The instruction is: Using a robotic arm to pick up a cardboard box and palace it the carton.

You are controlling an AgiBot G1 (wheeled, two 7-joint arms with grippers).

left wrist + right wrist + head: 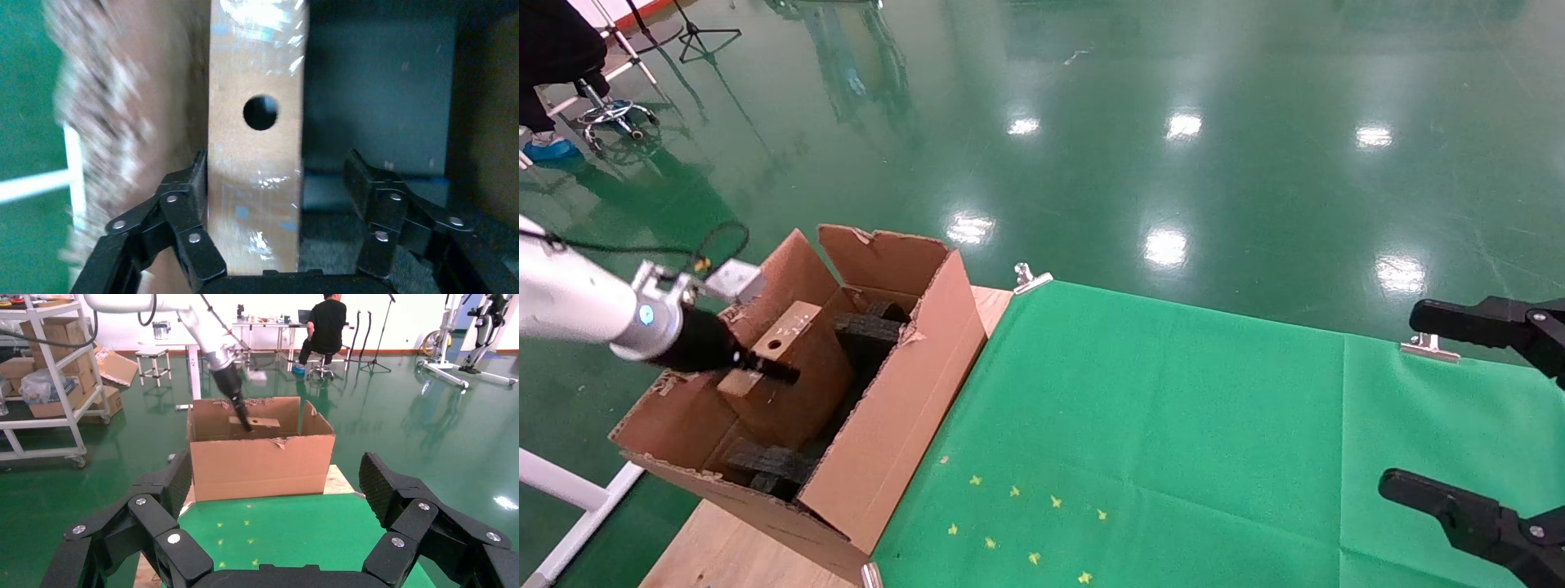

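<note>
The small cardboard box point(793, 322), taped and with a round hole, stands tilted inside the large carton point(903, 408) among dark foam pieces point(870, 327). My left gripper point(776, 371) on the white robotic arm point(568, 302) reaches into the carton at the box. In the left wrist view the box point(257, 184) lies between the open jaws of the left gripper point(278, 162): one finger point(199, 177) touches its side, the other stands apart. My right gripper point(1406, 400) is open and empty over the table's right side. The right wrist view shows the carton point(257, 465), the box point(256, 422) and the right gripper point(275, 471).
A green cloth point(1173, 425) covers the wooden table point(731, 547), held by metal clamps point(1030, 278). Yellow star marks point(1026, 523) lie near the front. The carton sits at the table's left end. A seated person point(324, 324) and shelves point(43, 373) are far off.
</note>
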